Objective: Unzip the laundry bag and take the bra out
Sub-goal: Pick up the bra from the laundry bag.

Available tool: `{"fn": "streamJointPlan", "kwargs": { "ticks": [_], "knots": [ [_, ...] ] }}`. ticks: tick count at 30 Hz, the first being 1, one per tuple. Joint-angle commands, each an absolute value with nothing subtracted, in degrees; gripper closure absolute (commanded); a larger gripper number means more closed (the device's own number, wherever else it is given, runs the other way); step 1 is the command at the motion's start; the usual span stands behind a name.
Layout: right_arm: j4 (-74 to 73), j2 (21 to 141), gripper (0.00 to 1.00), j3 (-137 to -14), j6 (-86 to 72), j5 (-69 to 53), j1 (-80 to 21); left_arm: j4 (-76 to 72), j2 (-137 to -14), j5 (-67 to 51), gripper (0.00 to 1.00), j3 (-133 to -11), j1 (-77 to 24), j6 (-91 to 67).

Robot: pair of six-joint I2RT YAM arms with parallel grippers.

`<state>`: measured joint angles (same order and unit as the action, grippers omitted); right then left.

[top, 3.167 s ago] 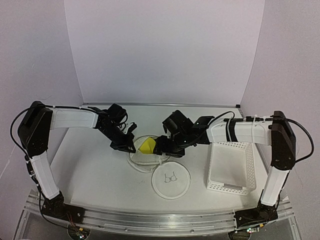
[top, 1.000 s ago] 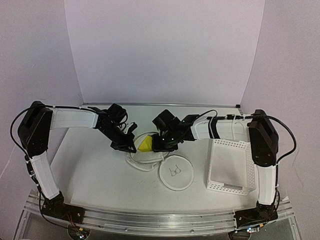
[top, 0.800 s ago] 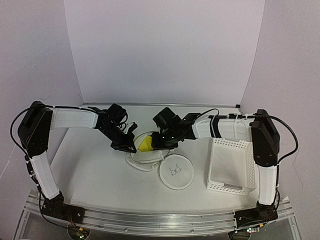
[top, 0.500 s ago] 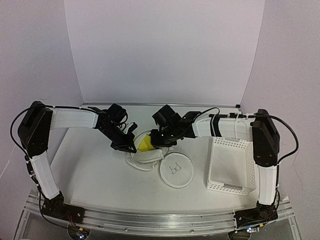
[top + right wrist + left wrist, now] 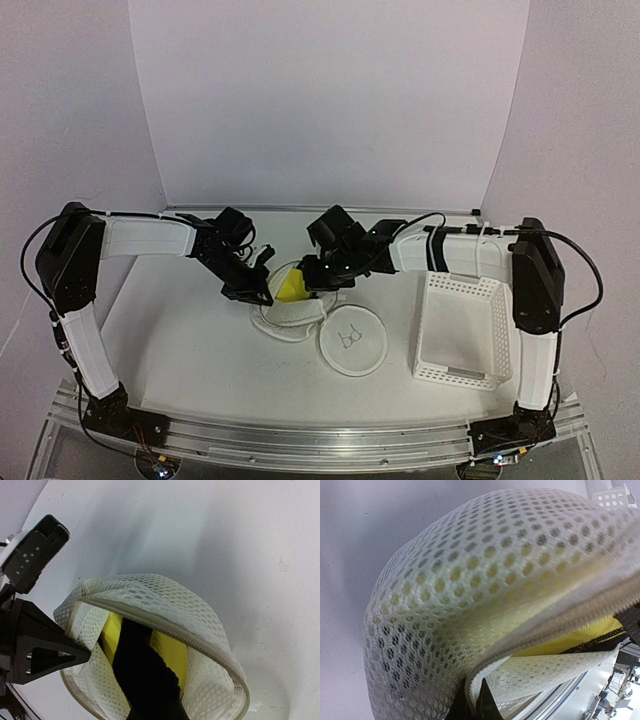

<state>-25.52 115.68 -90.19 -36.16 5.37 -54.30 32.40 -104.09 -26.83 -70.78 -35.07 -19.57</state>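
Pinching the zipper edge (image 5: 555, 625) of the laundry bag (image 5: 288, 312), the left gripper (image 5: 258, 290) stands left of centre on the table (image 5: 180, 340), its jaws pressed together on the mesh; its wrist view shows the fingertips (image 5: 484, 706) clamping that edge at the bottom of the frame, the mesh dome bulging above and yellow showing through the gap; the bag lies unzipped at the middle of the surface; inside the opening sits the yellow bra (image 5: 292, 289); the right gripper (image 5: 312, 280) reaches into the opening from the right, its jaws closed on the bra's fabric; the bag's round face (image 5: 351, 341), marked with a bra outline, lies flat toward the near edge; a white basket (image 5: 462, 340) sits by the right edge
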Motion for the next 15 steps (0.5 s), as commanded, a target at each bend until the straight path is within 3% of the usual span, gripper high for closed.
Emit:
{"fn": "streamJointPlan", "kwargs": {
  "ticks": [1, 15],
  "knots": [
    [-23.55, 107.39, 1.0, -88.81, -34.59, 4.05, -54.28, 30.76, -102.95, -26.79, 1.0, -72.26, -34.98, -20.0],
    [-23.6, 96.22, 1.0, -79.1, -25.13, -4.46, -54.29, 30.54, -96.74, -24.14, 1.0, -77.82, -35.02, -23.91]
  ]
}}
